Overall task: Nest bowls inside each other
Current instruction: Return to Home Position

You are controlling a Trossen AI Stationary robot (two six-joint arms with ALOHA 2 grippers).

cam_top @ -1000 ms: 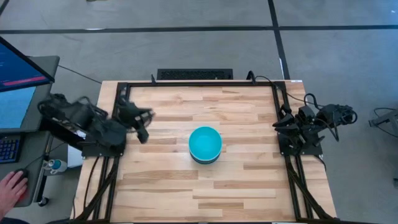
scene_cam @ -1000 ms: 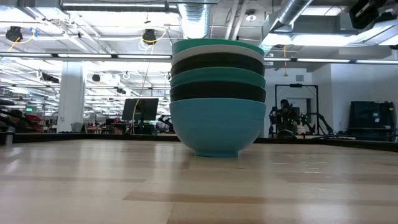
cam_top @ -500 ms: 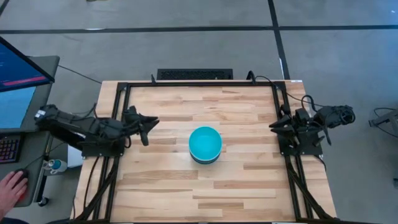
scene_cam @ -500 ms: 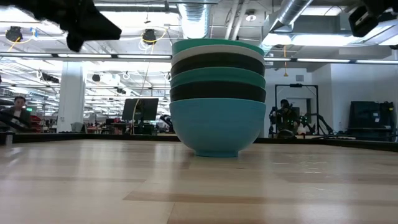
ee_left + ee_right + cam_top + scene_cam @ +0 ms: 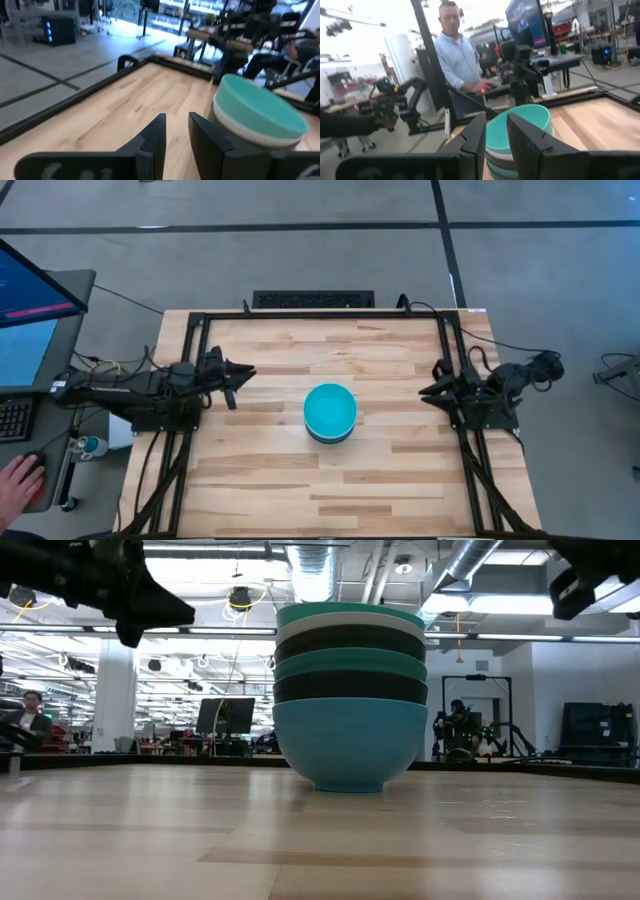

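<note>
The bowls (image 5: 330, 412) stand nested mid-bench (image 5: 270, 470); left pincer (image 5: 236, 373) and right pincer (image 5: 428, 392) are slightly open and hold nothing.

Two dark robot arms

Both arms are matte black with jointed segments and thin black cables; each pincer, left (image 5: 175, 137) and right (image 5: 496, 137), has two flat black fingers.

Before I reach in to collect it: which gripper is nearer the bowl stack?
Left, slightly. The left gripper hangs open off the bowl stack's left side; the right gripper, also open, sits farther out by the table's right edge.
</note>
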